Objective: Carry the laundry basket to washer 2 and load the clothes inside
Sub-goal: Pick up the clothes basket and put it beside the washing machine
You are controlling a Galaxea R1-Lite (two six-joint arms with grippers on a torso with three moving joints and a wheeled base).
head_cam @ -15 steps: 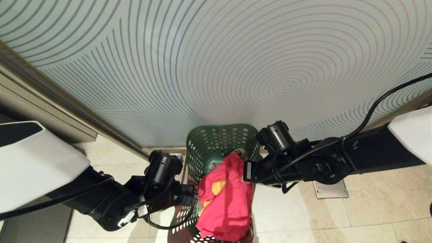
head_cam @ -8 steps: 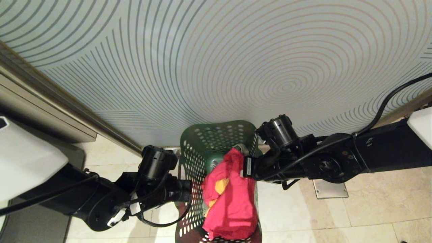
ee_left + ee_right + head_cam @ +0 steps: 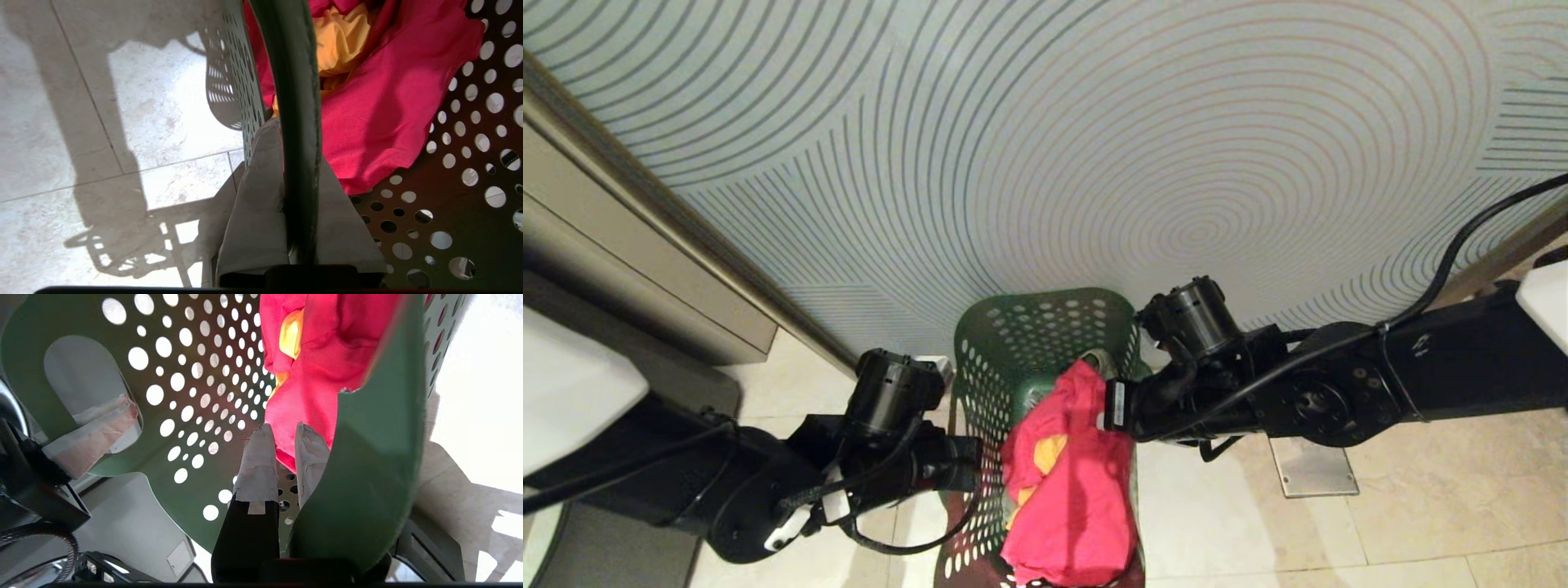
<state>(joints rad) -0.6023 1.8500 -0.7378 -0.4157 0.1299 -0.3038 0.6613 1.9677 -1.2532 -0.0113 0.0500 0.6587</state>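
Observation:
The dark green laundry basket hangs between my arms in front of a patterned wall. The pink-red clothes with a yellow garment are piled in it. My left gripper is at the left rim; in the left wrist view its jaws are shut on that rim, one taped finger on each side. My right gripper is at the right rim. In the right wrist view its jaws are shut on that rim, the green wall between the two taped fingers. Washer 2 is out of view.
A pale wall panel with ring lines stands right behind the basket. A beige frame runs along the left. A metal plate is set in the tiled floor under my right arm.
The head camera has shifted, so the whole scene sits differently. Both arms have stayed at the basket's rim, and the basket stands a little higher against the wall.

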